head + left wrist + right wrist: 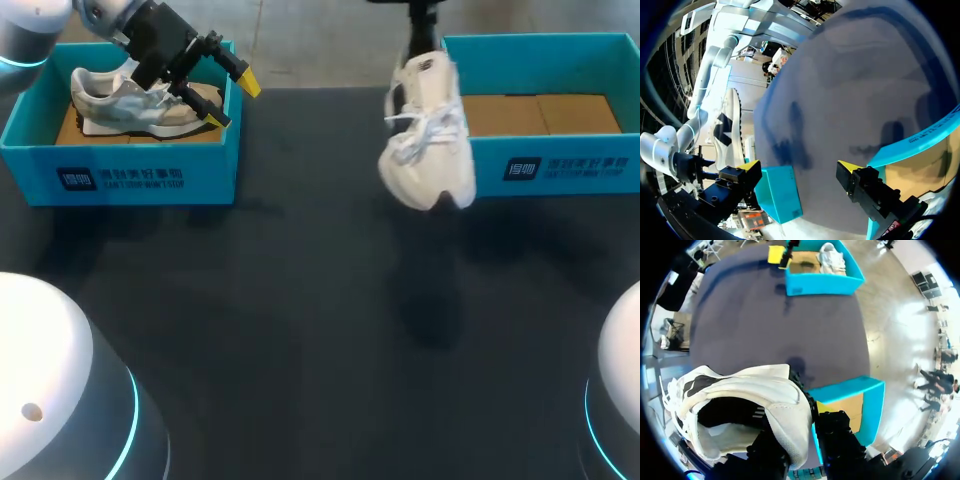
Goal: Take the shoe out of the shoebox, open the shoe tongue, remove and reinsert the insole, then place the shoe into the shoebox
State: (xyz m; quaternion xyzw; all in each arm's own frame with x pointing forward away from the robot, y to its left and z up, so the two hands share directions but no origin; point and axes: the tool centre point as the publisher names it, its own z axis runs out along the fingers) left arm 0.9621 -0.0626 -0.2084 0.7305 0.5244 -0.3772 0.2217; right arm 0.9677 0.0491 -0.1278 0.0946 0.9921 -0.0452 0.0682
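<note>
**Q:** At the far left of the bench (320, 330), what is seen?

**A:** A turquoise left shoebox (120, 175) is seen there. A grey-and-white shoe (125, 105) is laid on its side inside it.

**Q:** And how are the left fingers (246, 82) placed?

**A:** They are held over the right-hand end of that box, above the toe of the grey-and-white shoe. They are spread wide and nothing is gripped. In the left wrist view a corner of the turquoise wall is seen to the right of the two yellow tips, with neither tip touching it.

**Q:** What is found towards the middle?

**A:** A white shoe (430, 140) is hung in the air, clear of the bench, with its toe pointed down and its laces turned towards the head camera. It is kept outside the boxes, just beside the left wall of the right shoebox (560, 165). Whether that wall is touched cannot be told.

**Q:** By what is it held?

**A:** It is held by the right fingers (837, 437). They are closed on the heel collar, one inside the opening and one outside. One of their yellow tips is hidden by the shoe.

**Q:** And at the right?

**A:** Only a cardboard floor (540, 113) is shown inside the right shoebox.
</note>
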